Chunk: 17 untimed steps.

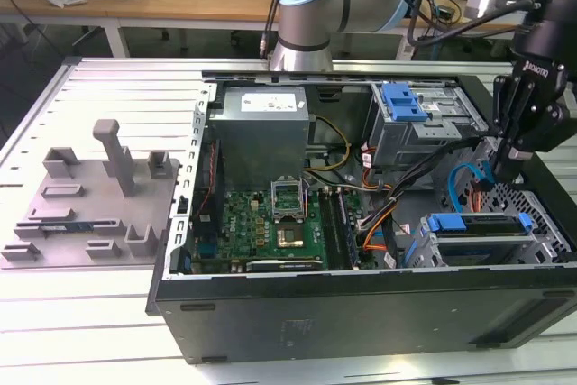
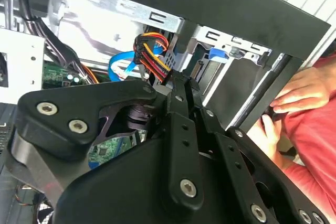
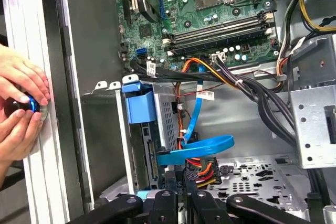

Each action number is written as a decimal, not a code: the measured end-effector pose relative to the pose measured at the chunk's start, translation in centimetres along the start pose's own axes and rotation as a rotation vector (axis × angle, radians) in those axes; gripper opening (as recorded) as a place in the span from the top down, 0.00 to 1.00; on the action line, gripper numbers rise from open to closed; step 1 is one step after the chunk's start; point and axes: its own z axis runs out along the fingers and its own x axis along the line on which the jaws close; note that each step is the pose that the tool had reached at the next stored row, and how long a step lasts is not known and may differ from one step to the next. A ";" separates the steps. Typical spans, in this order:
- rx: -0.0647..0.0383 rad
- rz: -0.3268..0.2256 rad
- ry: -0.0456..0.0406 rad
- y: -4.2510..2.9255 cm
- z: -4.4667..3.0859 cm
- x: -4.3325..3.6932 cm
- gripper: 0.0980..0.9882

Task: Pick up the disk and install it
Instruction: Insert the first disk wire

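Observation:
The disk (image 1: 480, 232), silver with a bright blue caddy rail, lies flat inside the grey drive cage (image 1: 541, 241) at the case's front corner, on the exterior view's right. Its blue caddy tab (image 3: 139, 106) sticks up at the cage's edge in the first wrist view. My black gripper (image 1: 494, 169) hangs just above and behind that cage. Its thin fingers (image 2: 181, 90) are pressed close together. A plug with red, yellow and black wires (image 3: 203, 169) and a flat blue data cable (image 3: 197, 149) lie right at the tips; whether they pinch either is unclear.
The open computer case (image 1: 361, 308) holds a green motherboard (image 1: 270, 223), a power supply (image 1: 261, 128) and a second grey bay with a blue latch (image 1: 403, 101). A person's hands (image 3: 21, 103) hold a round black device at the table's edge. A grey fixture plate (image 1: 90, 200) lies on the exterior view's left.

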 end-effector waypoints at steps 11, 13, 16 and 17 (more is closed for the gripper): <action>-0.006 -0.011 -0.0546 -0.13 0.86 2.69 0.93; -0.007 -0.013 -0.0675 -0.14 0.99 3.10 0.93; -0.011 -0.016 -0.0951 -0.21 1.24 3.88 0.93; -0.012 -0.017 -0.1016 -0.22 1.29 4.04 0.93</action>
